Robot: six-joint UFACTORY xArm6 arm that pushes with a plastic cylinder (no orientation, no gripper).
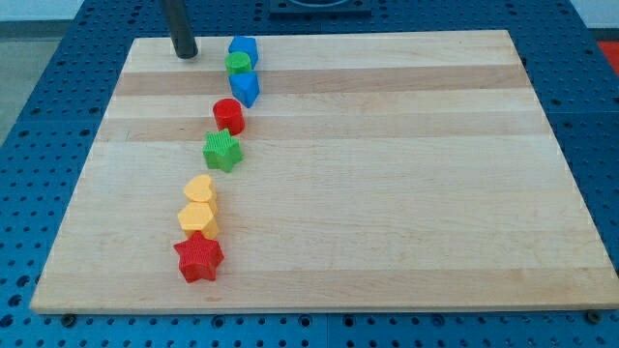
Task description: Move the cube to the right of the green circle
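A blue cube (243,49) sits near the board's top edge, left of the middle. A green circle (238,64) touches it just below. A second blue block (246,88), wedge-like, sits right below the green circle. My tip (184,54) rests on the board to the left of the blue cube, a short gap away, touching no block.
Below the blue blocks a line of blocks runs down the view: a red cylinder (229,115), a green star (222,151), a yellow heart (199,188), a yellow hexagon (198,218) and a red star (198,258). The wooden board (406,174) lies on a blue perforated table.
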